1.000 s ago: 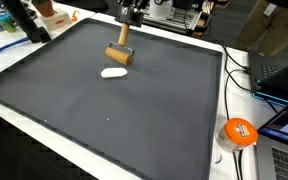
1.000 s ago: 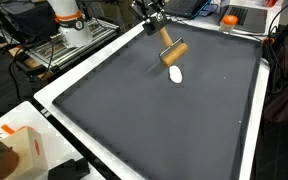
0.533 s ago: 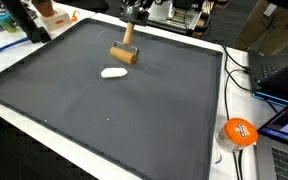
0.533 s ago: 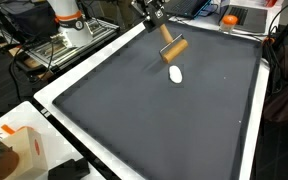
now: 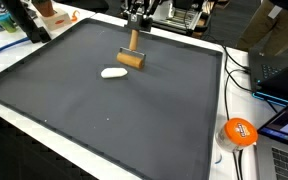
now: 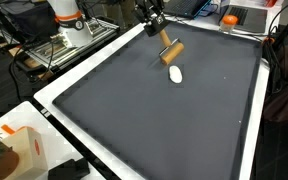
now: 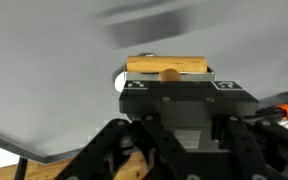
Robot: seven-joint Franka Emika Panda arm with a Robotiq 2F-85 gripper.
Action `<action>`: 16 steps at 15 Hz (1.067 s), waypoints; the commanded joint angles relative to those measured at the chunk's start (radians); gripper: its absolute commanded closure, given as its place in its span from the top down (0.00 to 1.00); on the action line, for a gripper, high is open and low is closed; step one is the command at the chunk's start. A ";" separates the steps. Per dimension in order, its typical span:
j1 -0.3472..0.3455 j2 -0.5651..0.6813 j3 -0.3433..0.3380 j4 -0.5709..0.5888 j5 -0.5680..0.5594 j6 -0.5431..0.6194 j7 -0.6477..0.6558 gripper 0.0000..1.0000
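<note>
The arm's fingers are clamped on the thin handle of a wooden roller, near the far edge of the dark mat that covers the worktop. The roller hangs head down, and its short cylindrical head sits low over the mat; I cannot tell whether it touches. In both exterior views a small white oval lump lies flat on the mat just beside the roller head, apart from it. The wrist view looks past the fingers onto the head's wooden top. A round tub with an orange lid rests off the mat, well away.
</note>
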 commanded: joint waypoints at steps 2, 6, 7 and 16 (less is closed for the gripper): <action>-0.187 -0.203 0.172 0.040 -0.256 -0.280 0.168 0.22; -0.129 -0.247 0.092 0.214 -0.502 -0.513 0.347 0.22; -0.148 -0.247 0.106 0.278 -0.570 -0.593 0.398 0.22; 0.092 -0.103 -0.129 0.181 -0.757 -0.438 0.513 0.47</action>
